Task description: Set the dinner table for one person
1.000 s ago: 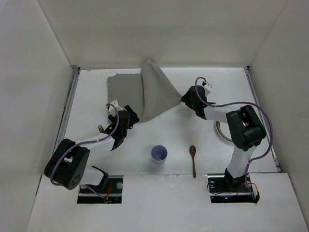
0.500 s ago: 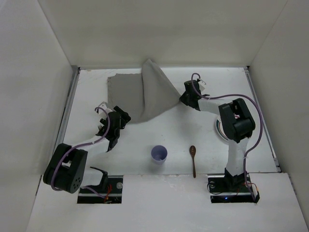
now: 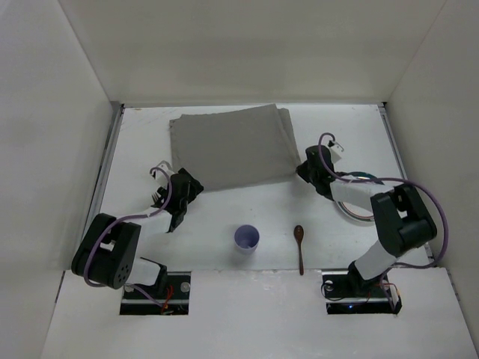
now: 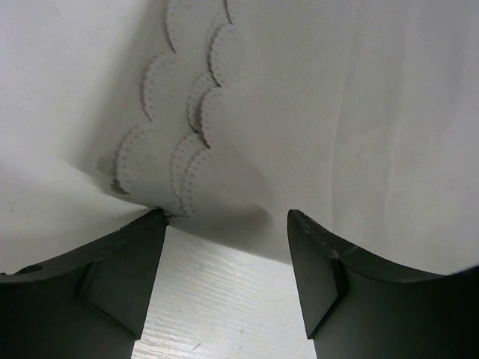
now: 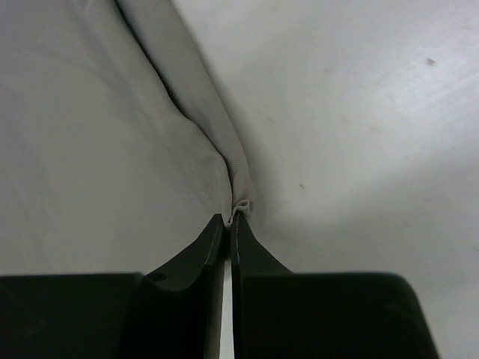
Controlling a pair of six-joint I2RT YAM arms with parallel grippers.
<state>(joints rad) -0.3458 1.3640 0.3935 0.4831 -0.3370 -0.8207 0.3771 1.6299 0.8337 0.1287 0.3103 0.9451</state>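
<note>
Spreading: the grey mat [image 3: 228, 146] lies nearly flat across the far middle of the surface [image 3: 262, 206], which runs white and matte from wall to wall under everything.
Surface look: plain white rectangle, far wider than any item on it; faint scuffs show in the right wrist view.
Surface handling: judged rigid, fixed and smooth, so nothing on it needs gripping hard; light items would likely slide on it, and it is a thing to set things on, not to take hold of.
Mat look: grey cloth, rectangular, with a doubled fold along its right edge; the left wrist view shows scalloped, dotted edging stacked in layers [image 4: 179, 142].
Mat handling: soft and limp, probably light; best pinched at a corner or hem, as a flat middle gives no purchase.
Right claw [image 5: 230, 221]: fingers pressed together on a small pucker of mat hem at its near right corner, low on the surface.
Left claw [image 4: 224, 247]: fingers apart, holding nothing, with the scalloped near left corner just beyond the tips.
Cup [image 3: 247, 238]: pale, upright, near edge, well apart from the mat.
Spoon [image 3: 300, 247]: dark wood, right of the cup.
Plate [image 3: 355, 198]: mostly hidden under the right arm.
Stage: mat almost laid; the other items not yet placed.
</note>
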